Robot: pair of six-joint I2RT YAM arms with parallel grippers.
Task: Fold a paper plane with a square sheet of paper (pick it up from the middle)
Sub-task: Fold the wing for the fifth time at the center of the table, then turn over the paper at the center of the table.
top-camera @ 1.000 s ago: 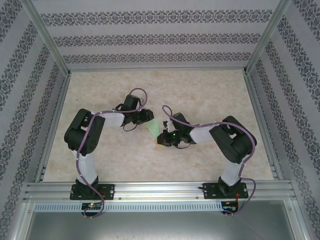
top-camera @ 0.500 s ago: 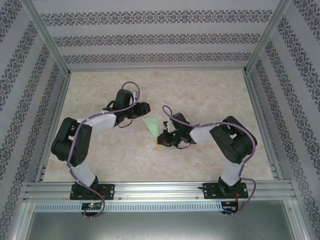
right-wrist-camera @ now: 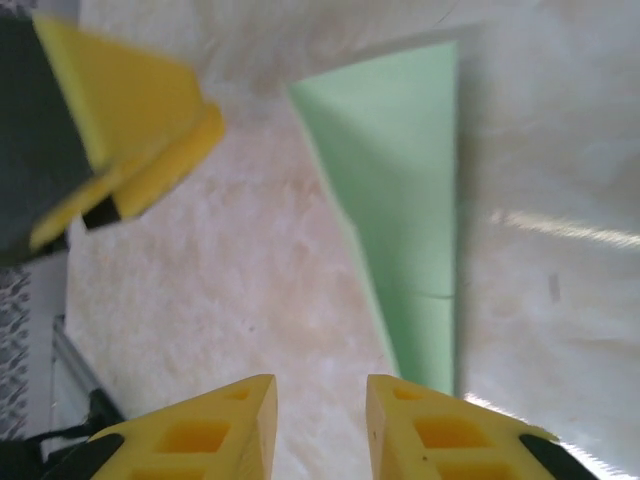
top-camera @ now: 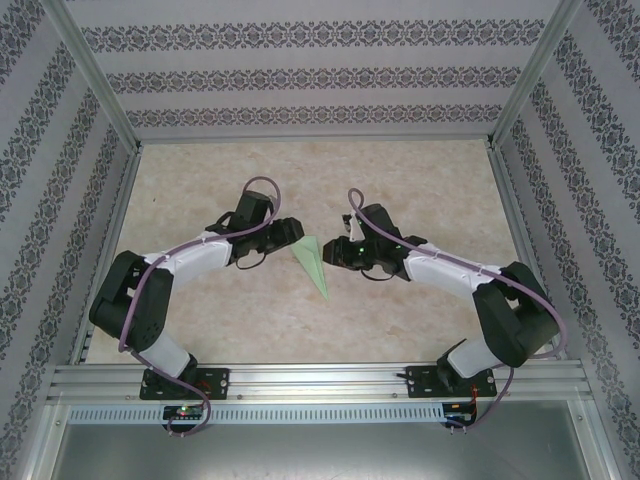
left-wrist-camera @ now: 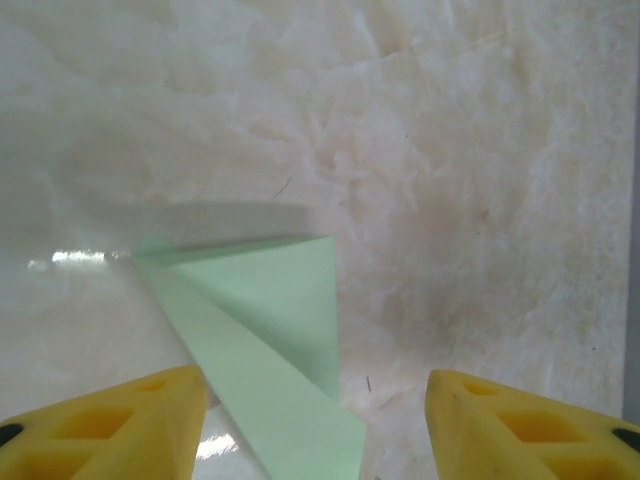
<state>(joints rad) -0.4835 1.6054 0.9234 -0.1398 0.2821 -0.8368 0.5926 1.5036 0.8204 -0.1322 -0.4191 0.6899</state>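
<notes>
The square sheet of paper shows as a folded pale green paper plane (top-camera: pixel 313 263), a narrow dart lying flat on the table with its tip toward the near side. My left gripper (top-camera: pixel 296 233) is at its wide end, jaws open. In the left wrist view the paper plane (left-wrist-camera: pixel 270 330) runs between the yellow fingers (left-wrist-camera: pixel 120 420), which stand well apart. My right gripper (top-camera: pixel 334 254) hovers just right of the plane, open with bare table in the gap. In the right wrist view the paper plane (right-wrist-camera: pixel 410 200) lies ahead of my right gripper (right-wrist-camera: pixel 320 395).
The beige marbled table (top-camera: pixel 400 190) is walled by patterned panels on three sides, with a metal rail (top-camera: pixel 320 380) along the near edge. The left gripper's yellow finger (right-wrist-camera: pixel 130 110) is seen in the right wrist view, upper left.
The plane, between both grippers a second ago, lies flat on the table. Both grippers have opened. The right gripper moved away from the near edge; the left arm swung higher and outward.
</notes>
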